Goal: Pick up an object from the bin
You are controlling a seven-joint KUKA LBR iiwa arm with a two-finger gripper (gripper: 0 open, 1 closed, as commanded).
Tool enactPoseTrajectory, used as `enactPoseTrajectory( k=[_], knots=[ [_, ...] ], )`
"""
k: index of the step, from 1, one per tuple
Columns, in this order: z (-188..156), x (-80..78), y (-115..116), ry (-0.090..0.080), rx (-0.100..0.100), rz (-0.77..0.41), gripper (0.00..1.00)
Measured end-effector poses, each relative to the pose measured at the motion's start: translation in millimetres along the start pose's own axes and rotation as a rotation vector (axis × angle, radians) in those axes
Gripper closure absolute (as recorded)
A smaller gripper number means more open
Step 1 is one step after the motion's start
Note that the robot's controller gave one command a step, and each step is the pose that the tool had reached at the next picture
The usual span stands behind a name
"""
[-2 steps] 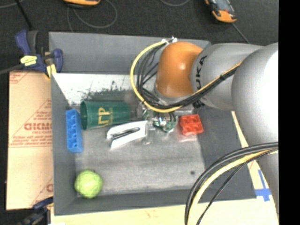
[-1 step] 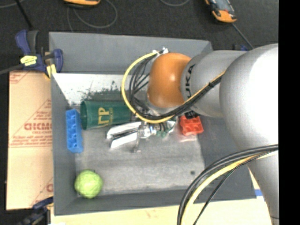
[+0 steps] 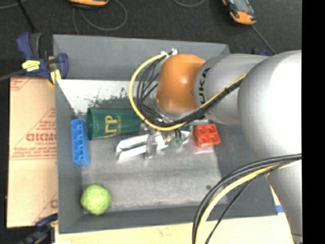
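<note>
The grey metal bin (image 3: 167, 184) held a dark green cup (image 3: 109, 123) lying on its side and a long blue toy brick (image 3: 79, 141) at the left wall. My gripper (image 3: 151, 147) hung over a flat white plastic piece (image 3: 129, 147) at mid-floor; clenched or released, I couldn't tell. A fuzzy green ball (image 3: 95, 199) and a red toy brick (image 3: 206, 134) lay apart.

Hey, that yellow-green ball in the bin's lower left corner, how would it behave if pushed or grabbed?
The ball looks round, so a push would likely roll it; the bin wall beside it may stop it. Its curved sides might slip from an off-centre grasp.
</note>
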State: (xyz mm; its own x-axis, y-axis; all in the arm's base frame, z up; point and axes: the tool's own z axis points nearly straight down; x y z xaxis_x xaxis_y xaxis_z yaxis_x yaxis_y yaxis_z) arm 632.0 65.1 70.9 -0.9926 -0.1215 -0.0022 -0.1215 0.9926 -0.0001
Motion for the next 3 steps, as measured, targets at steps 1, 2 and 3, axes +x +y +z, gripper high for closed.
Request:
enactPoseTrajectory(
  k=[1, 2, 3],
  knots=[
    [0.0, 0.0, 0.0, 0.000, 0.000, 0.000, 1.00],
    [-3.9, 1.6, 0.1, 0.003, 0.000, 0.000, 1.00],
    [-23.6, 3.9, 0.1, 0.012, 0.000, 0.001, 1.00]
  ],
)
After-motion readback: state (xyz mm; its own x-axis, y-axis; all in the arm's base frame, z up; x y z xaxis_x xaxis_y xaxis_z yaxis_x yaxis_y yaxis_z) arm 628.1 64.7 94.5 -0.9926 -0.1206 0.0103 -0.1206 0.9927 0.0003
